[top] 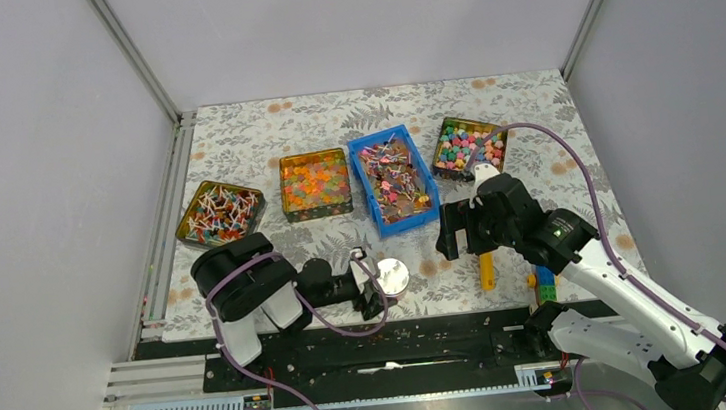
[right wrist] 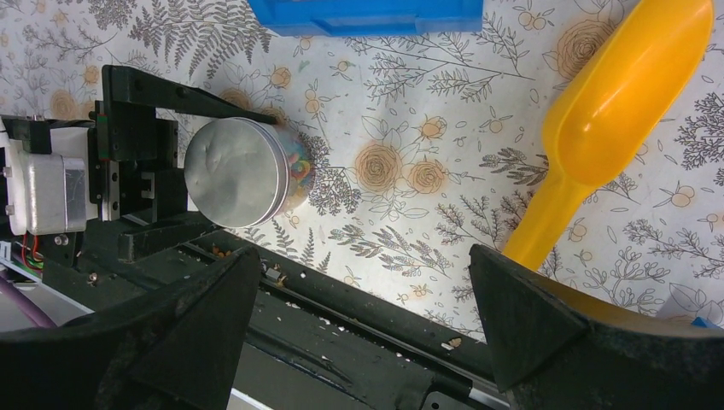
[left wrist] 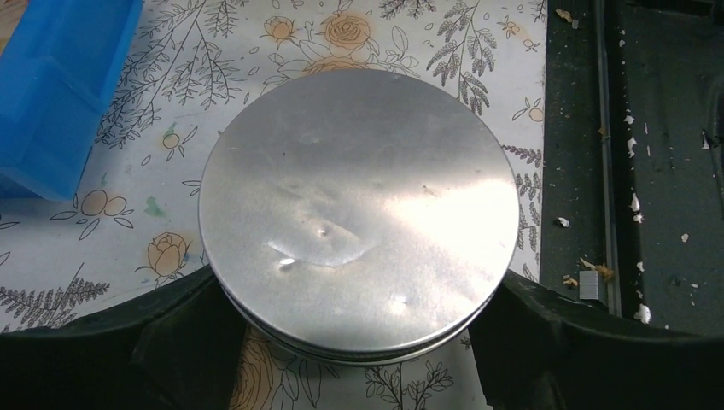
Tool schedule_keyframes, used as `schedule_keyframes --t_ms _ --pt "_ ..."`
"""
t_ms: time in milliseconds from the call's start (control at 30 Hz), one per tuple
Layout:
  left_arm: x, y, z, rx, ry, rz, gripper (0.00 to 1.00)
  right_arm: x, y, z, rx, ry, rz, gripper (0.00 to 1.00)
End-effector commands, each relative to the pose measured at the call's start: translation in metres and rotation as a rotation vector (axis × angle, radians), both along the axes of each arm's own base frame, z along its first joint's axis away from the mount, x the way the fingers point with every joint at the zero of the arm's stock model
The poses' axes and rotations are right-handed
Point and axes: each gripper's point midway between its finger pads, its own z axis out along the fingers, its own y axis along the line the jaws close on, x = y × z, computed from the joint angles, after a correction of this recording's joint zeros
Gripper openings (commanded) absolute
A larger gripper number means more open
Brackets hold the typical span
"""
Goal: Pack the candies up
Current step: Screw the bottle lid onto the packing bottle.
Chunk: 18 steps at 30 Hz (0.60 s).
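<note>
The candies [top: 394,177] fill a blue bin [top: 374,150] at the back middle of the table. A round silver tin [top: 392,276] with its lid on stands near the front edge. It fills the left wrist view [left wrist: 359,213], and the right wrist view [right wrist: 235,171] shows coloured sweets through its clear side. My left gripper [top: 379,286] is shut on the tin, one finger on each side. My right gripper [top: 463,241] is open and empty, hovering over the front edge right of the tin. A yellow scoop [right wrist: 615,111] lies just beside its right finger.
Three open trays stand at the back: stick sweets [top: 219,211] at the left, orange-and-yellow jellies [top: 315,183], and pastel chunky sweets [top: 469,147] at the right. Blue and green blocks [top: 544,283] sit by the right arm. A black rail [right wrist: 410,333] runs along the front.
</note>
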Motion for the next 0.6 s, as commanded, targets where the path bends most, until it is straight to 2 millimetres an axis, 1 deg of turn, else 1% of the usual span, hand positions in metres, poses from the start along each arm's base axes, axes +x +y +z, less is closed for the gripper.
schedule_keyframes --t_ms 0,133,233,400,467,567 --pt "-0.002 -0.006 0.012 -0.049 0.000 -0.017 0.75 0.007 0.003 0.019 0.032 -0.032 -0.028 1.00" --pt "-0.002 -0.006 0.022 -0.068 -0.024 -0.020 0.66 0.008 0.007 0.019 0.038 -0.017 -0.027 1.00" --pt "0.000 -0.006 0.035 -0.094 -0.046 -0.008 0.63 0.011 0.011 0.022 0.058 -0.011 -0.033 1.00" --pt "0.003 -0.008 0.065 -0.141 -0.080 0.000 0.58 0.011 0.023 0.031 0.119 -0.008 -0.017 1.00" --pt "0.006 -0.008 0.084 -0.161 -0.115 0.004 0.56 0.011 0.028 0.036 0.138 -0.003 -0.005 1.00" --pt "0.017 -0.007 0.106 -0.134 -0.167 0.041 0.56 0.011 0.034 0.045 0.176 0.009 -0.006 0.99"
